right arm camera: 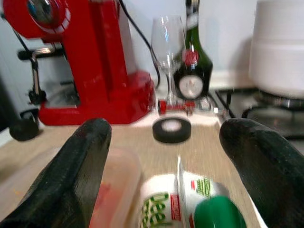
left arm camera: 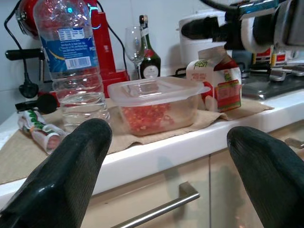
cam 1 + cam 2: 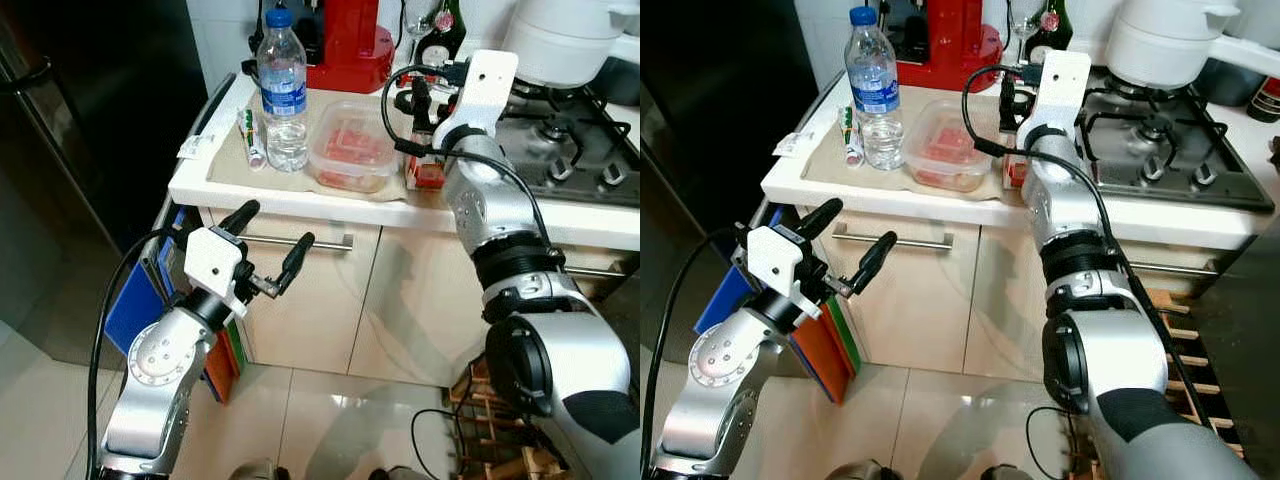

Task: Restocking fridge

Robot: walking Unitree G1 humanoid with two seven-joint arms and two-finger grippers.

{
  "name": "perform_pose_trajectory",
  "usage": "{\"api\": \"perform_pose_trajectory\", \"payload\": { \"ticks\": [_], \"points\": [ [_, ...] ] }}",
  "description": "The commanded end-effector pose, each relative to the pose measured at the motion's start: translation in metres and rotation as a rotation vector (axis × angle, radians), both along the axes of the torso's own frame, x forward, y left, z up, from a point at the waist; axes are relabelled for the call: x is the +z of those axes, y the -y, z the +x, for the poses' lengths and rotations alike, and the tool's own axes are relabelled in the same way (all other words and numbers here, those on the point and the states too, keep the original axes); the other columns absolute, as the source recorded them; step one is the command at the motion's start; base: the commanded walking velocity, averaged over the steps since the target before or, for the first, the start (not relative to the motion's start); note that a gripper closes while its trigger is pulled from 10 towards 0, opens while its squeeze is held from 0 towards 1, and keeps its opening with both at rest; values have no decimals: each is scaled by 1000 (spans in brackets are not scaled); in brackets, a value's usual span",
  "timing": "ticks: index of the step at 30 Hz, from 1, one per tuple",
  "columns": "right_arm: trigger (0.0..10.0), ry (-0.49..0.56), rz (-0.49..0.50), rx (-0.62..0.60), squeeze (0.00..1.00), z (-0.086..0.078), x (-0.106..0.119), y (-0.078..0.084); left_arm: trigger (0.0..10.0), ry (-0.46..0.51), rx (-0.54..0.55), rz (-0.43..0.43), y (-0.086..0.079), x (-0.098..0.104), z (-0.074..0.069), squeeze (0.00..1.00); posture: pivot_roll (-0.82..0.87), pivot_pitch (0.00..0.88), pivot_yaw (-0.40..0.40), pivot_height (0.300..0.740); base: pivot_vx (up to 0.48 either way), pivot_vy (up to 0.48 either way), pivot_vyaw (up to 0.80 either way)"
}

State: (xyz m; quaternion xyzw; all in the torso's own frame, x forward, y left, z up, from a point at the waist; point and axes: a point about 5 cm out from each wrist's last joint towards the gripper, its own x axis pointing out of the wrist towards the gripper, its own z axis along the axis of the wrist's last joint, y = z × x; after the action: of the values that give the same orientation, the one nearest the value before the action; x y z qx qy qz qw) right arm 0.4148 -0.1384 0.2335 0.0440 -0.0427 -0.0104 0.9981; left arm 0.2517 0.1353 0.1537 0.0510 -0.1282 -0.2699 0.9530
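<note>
Countertop (image 3: 300, 190) items are lined along a beige mat: a water bottle (image 3: 283, 90), a clear lidded food container (image 3: 350, 146) and a small carton (image 3: 428, 172) beside the hob (image 3: 570, 150). The right gripper (image 1: 175, 156) is held spread just above the carton. The left gripper (image 3: 268, 245) is held released in front of the counter edge, before a drawer handle (image 3: 300, 241).

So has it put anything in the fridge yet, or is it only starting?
Only starting, it seems. The water bottle, the plastic food container and the small carton all sit on the counter, none held. In hand: the right gripper hovers open just above the carton. The left gripper waits open in front of the counter edge. Left: lifting everything and carrying it to the fridge.
</note>
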Motion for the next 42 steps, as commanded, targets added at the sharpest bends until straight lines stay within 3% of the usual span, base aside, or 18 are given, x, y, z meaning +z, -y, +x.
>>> {"api": "perform_pose_trajectory", "payload": {
  "ticks": [1, 9, 15, 21, 22, 23, 28, 35, 38, 42],
  "points": [
    [10000, -38, 12, -8, 0, 2, 0, 1, 10000, 8, -5, -9, 1, 4, -1, 0, 108, 6, -17, 740, 0, 0, 0],
    [10000, -112, 11, -15, 0, 5, -6, 2, 10000, 2, 12, -25, 1, 6, 0, 0, 110, 8, -19, 740, 0, 0, 0],
    [10000, -221, 88, -21, 0, 5, -17, 6, 10000, -5, 20, -22, 1, 6, 2, 0, 110, 9, -21, 740, 0, 0, 0],
    [10000, -254, 132, -10, 0, 5, -21, 5, 10000, -10, 26, -21, 1, 5, 4, 0, 108, 9, -23, 740, 0, 0, 0],
    [4118, -263, 157, -1, 0, 5, -22, 4, 10000, -11, 26, -19, 1, 5, 4, 0, 108, 9, -23, 740, 0, 0, 0],
    [0, -275, 185, 11, 0, 5, -23, 3, 10000, -12, 27, -19, 2, 5, 4, 0, 108, 9, -23, 740, 0, 0, 0],
    [0, -327, 280, 27, 0, 4, -28, 0, 10000, -18, 27, -5, 2, 5, 6, 0, 108, 6, -23, 740, 0, 0, 0],
    [0, -293, 260, 23, 0, 5, -26, 1, 10000, -15, 37, 14, 2, 6, 10, 0, 105, 4, -22, 740, 0, 0, 0],
    [0, -242, 193, 11, 0, 5, -20, 3, 10000, -13, 39, 23, 2, 6, 11, 0, 105, 4, -22, 740, 0, 0, 0],
    [0, -84, 69, -16, 0, 6, 0, 4, 10000, -35, 89, 76, 0, 1, 15, 0, 107, 3, -24, 740, 0, 0, 0]
  ]
}}
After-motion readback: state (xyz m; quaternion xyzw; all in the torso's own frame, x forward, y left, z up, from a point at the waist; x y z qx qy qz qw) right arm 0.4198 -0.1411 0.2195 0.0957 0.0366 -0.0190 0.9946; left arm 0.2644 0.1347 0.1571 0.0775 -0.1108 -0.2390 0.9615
